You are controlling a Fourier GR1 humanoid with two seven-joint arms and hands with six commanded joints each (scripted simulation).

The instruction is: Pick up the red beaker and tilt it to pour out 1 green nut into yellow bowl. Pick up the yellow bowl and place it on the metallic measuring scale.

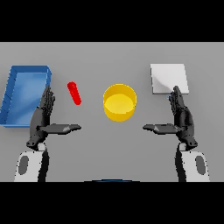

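Lying just ahead of the spread left hand (43, 119), the red beaker (74, 93) looks light, rigid; mid-body should be gripped.

A single head view looks steeply down from above the near edge onto the grey surface (109, 144), facing away from the robot, far enough back to take in both forearms and the surface's far part.
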